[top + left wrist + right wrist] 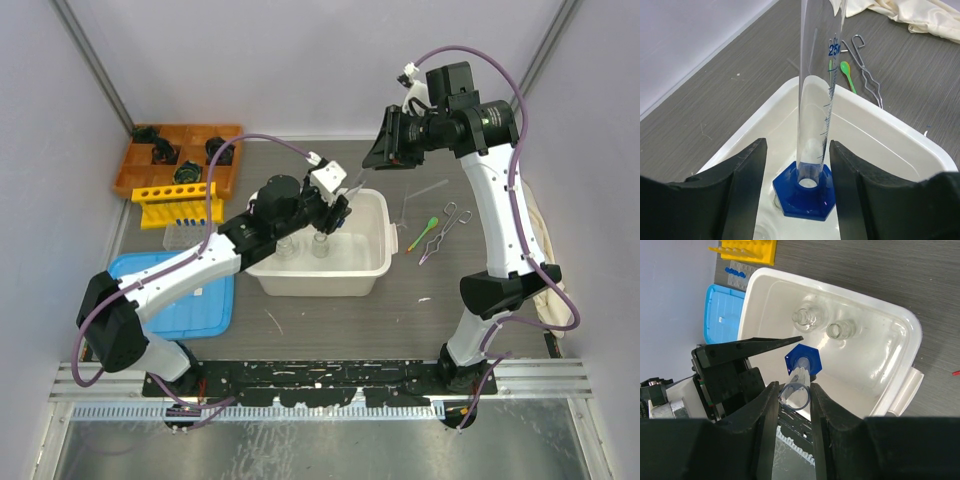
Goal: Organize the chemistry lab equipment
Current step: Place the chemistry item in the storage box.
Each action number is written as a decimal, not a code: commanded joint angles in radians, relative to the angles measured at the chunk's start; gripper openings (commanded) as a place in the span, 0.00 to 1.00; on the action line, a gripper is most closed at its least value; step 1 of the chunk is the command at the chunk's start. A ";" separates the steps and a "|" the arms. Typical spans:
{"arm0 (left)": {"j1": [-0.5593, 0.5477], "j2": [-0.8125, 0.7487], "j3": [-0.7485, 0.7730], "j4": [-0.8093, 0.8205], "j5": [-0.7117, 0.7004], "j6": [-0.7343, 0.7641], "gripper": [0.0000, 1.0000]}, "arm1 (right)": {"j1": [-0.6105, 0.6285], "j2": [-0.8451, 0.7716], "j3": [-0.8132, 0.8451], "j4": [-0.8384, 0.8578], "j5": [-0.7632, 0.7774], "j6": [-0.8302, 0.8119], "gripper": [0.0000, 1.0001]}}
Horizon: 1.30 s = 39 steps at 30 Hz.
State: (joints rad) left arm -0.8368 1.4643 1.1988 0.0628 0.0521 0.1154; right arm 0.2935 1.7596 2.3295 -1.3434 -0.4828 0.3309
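A clear graduated cylinder (815,100) with a blue hexagonal foot (805,195) stands tilted over the white tub (375,270). My right gripper (794,397) is shut on the cylinder's (801,374) open top rim. My left gripper (797,165) is open, with its jaws standing apart on either side of the cylinder's lower end and not touching it. Two small glass flasks (807,319) (840,330) sit inside the tub. On the table to the right of the tub lie a green spoon (422,230) and metal forceps (440,232). The yellow tube rack (178,203) stands at the left.
A blue lid (200,305) lies left of the tub under my left arm. An orange tray (175,155) of black parts sits at the back left. A cream cloth (548,290) lies at the right edge behind my right arm.
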 commanded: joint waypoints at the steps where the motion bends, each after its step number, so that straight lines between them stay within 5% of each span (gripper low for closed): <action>1: -0.005 -0.007 0.048 0.047 -0.024 -0.041 0.56 | 0.007 -0.015 0.011 0.007 0.046 -0.013 0.17; 13: 0.006 -0.051 0.185 -0.001 -0.151 -0.170 0.71 | 0.101 -0.010 -0.027 0.016 0.272 -0.035 0.14; 23: 0.227 -0.042 0.254 -0.177 -0.128 -0.464 0.69 | 0.125 -0.153 -0.379 0.238 0.419 -0.041 0.15; 39: 0.372 0.027 0.315 -0.333 -0.059 -0.579 0.64 | 0.153 -0.247 -0.615 0.458 0.527 -0.079 0.15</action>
State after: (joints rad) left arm -0.4950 1.4647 1.4441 -0.2283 -0.0483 -0.4057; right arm 0.4355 1.5478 1.7515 -0.9874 0.0006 0.2790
